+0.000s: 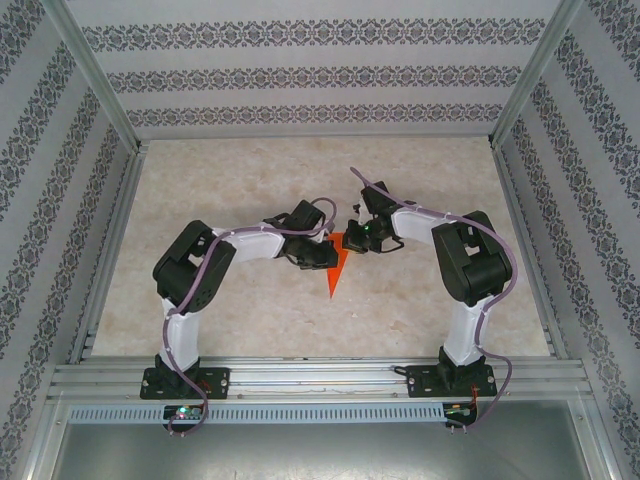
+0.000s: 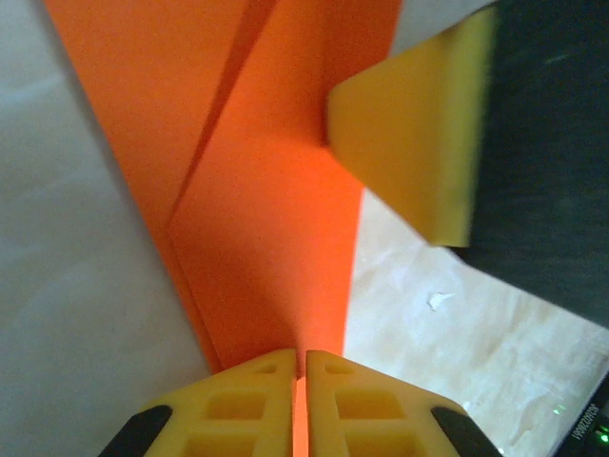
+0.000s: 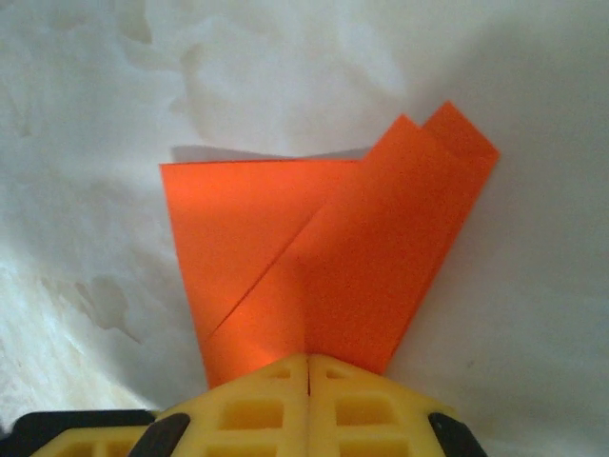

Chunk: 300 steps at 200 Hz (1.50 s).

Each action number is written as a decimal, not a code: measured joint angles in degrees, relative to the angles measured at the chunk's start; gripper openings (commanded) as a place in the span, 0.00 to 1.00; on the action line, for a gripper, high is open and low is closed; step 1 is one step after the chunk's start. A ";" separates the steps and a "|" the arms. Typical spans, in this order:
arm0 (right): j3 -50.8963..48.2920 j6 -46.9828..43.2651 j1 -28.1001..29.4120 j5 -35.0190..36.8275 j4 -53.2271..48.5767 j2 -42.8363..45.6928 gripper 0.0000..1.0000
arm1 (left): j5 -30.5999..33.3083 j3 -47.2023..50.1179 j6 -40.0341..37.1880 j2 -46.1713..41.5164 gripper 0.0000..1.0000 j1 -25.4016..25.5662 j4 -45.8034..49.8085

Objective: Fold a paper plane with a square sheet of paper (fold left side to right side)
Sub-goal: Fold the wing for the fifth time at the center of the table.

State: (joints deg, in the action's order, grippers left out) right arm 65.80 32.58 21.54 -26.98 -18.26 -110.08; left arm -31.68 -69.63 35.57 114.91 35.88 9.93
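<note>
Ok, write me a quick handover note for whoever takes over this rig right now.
Left gripper: closing on the paper plane.
Right gripper: shut on the same paper, at another edge.
Paper plane: mid-table, between the two arms, tip pointing toward the bases.
Done: the sheet is folded into a narrow, layered dart with diagonal creases.
Left: probably press the crease the right gripper is pinching, then let go. I cannot tell whether the wings are finished.

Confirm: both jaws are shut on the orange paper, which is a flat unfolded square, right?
No: the paper is folded, with creases and overlapping layers, as the right wrist view shows. Only the right gripper has its jaws shut on it; the left gripper is still closing.
</note>
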 measured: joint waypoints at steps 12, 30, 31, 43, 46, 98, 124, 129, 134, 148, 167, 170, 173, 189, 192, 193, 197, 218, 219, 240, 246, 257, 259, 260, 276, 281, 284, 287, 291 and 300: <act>0.31 -0.02 0.00 0.00 0.00 0.02 0.02 | -0.11 -0.46 0.35 0.83 0.10 0.00 0.24; 0.48 -0.02 -0.02 0.02 -0.02 0.39 0.00 | 0.13 -1.68 0.66 1.46 0.09 0.00 1.16; 0.48 -0.02 -0.02 0.04 -0.04 0.44 0.00 | 0.15 -1.75 0.68 1.51 0.08 0.00 1.20; 0.48 -0.04 -0.02 0.02 -0.15 0.87 0.00 | 0.20 -2.29 0.79 1.75 0.08 0.00 1.68; 0.48 -0.04 -0.02 0.02 -0.17 0.98 0.00 | 0.20 -2.36 0.83 1.77 0.08 0.00 1.81; -1.73 0.20 -0.02 -0.92 2.47 1.57 0.00 | 0.81 -3.89 0.81 2.27 0.05 0.00 4.33; -2.64 0.24 -0.02 -1.14 3.61 1.20 0.00 | 0.83 -4.33 0.81 2.49 0.03 0.00 4.96; -2.64 0.24 -0.02 -1.11 3.96 1.05 0.00 | 0.85 -4.50 0.81 2.54 0.03 0.00 5.20; -2.64 0.20 -0.02 -1.09 4.22 0.85 0.00 | 0.85 -4.70 0.81 2.62 0.02 0.00 5.51; -2.64 0.15 -0.22 -1.09 4.79 0.26 0.00 | 0.87 -5.22 0.79 2.86 0.02 0.00 6.23; -2.64 -0.04 -0.98 -1.70 5.27 -0.46 0.00 | 0.94 -6.05 0.72 3.26 0.02 0.00 7.32; -2.64 -0.07 -1.14 -1.88 5.29 -0.50 0.00 | 1.01 -6.12 0.68 3.30 0.02 0.00 7.37; -2.64 -0.09 -1.25 -2.03 5.31 -0.57 0.00 | 1.05 -6.23 0.63 3.34 0.02 0.00 7.48; -2.64 -0.46 -1.99 -3.26 5.90 -0.98 0.00 | 1.44 -6.86 0.57 3.65 0.02 0.00 7.87; -2.64 -0.50 -2.23 -3.50 5.99 -1.09 0.00 | 1.49 -6.97 0.57 3.69 0.01 0.00 7.93; -2.64 -0.57 -2.29 -3.63 6.08 -1.11 0.00 | 1.51 -6.99 0.55 3.72 0.01 0.00 7.93; -2.64 -0.70 -2.38 -3.93 6.19 -1.20 0.00 | 1.60 -7.15 0.52 3.78 0.01 0.00 8.04; -2.60 -1.31 -3.48 -5.77 7.21 -1.88 0.00 | 1.99 -7.98 0.33 4.28 0.01 0.00 8.46; -2.60 -1.31 -3.50 -5.84 7.26 -1.90 0.00 | 2.01 -8.04 0.31 4.31 0.01 0.00 8.50; -2.49 -1.53 -4.55 -7.50 7.89 -2.51 0.00 | 2.38 -8.63 -0.13 4.63 0.01 0.00 8.66; -2.38 -1.55 -4.81 -7.98 7.89 -2.67 0.00 | 2.40 -8.72 -0.26 4.72 0.01 0.00 8.66; -2.03 -1.55 -5.16 -8.57 7.85 -3.04 0.00 | 2.54 -8.96 -0.48 4.87 0.01 0.00 8.68; -1.97 -1.55 -5.25 -8.70 7.82 -3.10 0.00 | 2.58 -9.05 -0.50 4.94 0.01 0.00 8.68; -1.90 -1.55 -5.29 -8.76 7.82 -3.17 0.00 | 2.58 -9.07 -0.50 4.96 0.01 0.00 8.68; -1.16 -1.57 -5.99 -9.84 7.80 -3.93 0.00 | 2.82 -9.62 -0.70 5.29 0.01 0.00 8.68; -0.90 -1.57 -6.21 -10.19 7.80 -4.22 0.00 | 2.84 -9.75 -0.72 5.38 0.00 0.00 8.68; -0.76 -1.55 -6.38 -10.38 7.80 -4.39 0.00 | 2.93 -9.81 -0.72 5.42 0.00 0.00 8.63; -0.59 -1.55 -6.51 -10.64 7.80 -4.57 0.00 | 2.97 -9.86 -0.72 5.46 0.00 0.00 8.61; -0.42 -1.55 -6.73 -10.91 7.80 -4.74 0.00 | 3.06 -9.90 -0.72 5.49 0.00 0.00 8.57; 0.02 -1.55 -7.15 -11.43 7.80 -5.18 0.00 | 3.21 -9.92 -0.72 5.51 0.00 0.00 8.50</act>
State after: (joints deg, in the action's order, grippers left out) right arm 65.82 31.03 14.39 -38.41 -10.46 -115.26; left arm -28.47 -79.55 34.85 120.42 35.88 18.44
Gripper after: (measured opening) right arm 0.046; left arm 0.056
